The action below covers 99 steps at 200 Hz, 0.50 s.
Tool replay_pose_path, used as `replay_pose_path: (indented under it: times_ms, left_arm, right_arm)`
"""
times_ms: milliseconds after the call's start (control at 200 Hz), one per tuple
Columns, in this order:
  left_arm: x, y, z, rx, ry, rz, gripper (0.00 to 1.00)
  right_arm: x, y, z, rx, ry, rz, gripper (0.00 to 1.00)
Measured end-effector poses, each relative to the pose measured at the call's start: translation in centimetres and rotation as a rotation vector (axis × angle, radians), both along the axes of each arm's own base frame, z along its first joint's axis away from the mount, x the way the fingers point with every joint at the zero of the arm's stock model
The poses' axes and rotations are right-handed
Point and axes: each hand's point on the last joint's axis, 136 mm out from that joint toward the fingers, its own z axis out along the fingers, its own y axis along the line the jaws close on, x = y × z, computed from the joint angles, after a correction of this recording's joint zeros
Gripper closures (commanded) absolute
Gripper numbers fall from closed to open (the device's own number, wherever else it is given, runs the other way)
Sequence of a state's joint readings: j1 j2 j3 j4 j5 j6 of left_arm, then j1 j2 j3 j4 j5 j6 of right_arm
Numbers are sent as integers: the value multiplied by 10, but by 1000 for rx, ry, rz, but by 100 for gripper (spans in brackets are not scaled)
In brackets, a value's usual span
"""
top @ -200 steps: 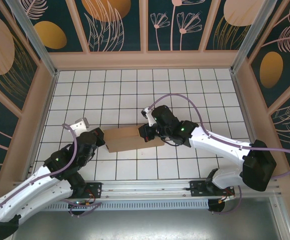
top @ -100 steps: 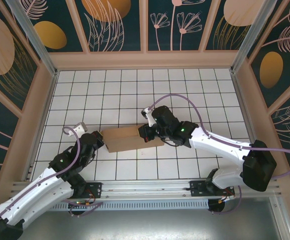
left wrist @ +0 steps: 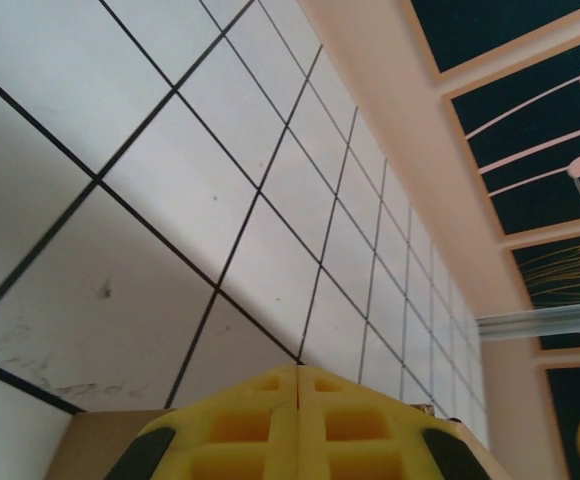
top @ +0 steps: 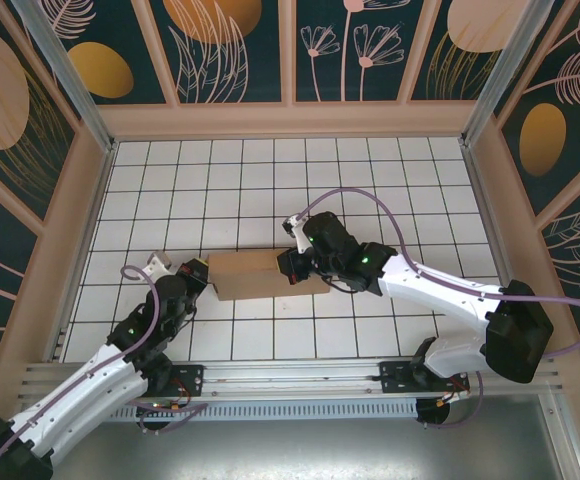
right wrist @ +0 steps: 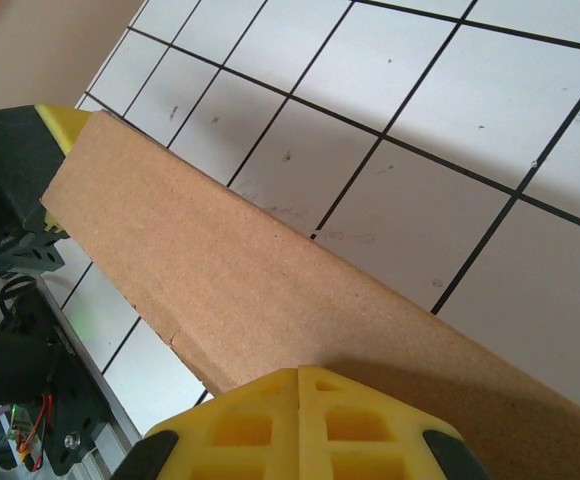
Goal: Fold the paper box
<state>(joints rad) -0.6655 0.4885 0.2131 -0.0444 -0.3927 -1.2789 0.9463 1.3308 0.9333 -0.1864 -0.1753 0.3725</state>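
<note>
The paper box [top: 255,277], plain brown unprinted cardboard in a long shallow shape, lies on the white gridded table [top: 270,180]. The left gripper [top: 198,270], yellow fingers [left wrist: 260,420] pressed together, sits at its left end. The right gripper [top: 288,267], likewise closed, is over its middle.

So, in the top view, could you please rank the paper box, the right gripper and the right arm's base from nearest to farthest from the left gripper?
Measured from the left gripper:
1. paper box, immediately to its right, its left end by the fingertips.
2. right gripper, over the box's middle.
3. right arm's base, well off to the near right.
</note>
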Motion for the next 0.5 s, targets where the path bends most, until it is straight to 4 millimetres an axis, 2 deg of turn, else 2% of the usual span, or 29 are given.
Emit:
replay_pose_path:
  times_ms: [240,350,430,495]
  left_arm:
    - [0,-3,1,-24,-12,-13,100]
    - [-3,1,4,35,10,-19,100]
    - [-5,6,13,114,25,-23,100]
    - [-5,10,29,181,16,-24,100]
  right_arm:
    - [0,-1,0,-19,1,-7,100]
    - [-2,-1,1,-31,9,-3,99]
    - [-2,0,4,-39,13,-2,96]
    - [0,2,10,-45,13,2,90]
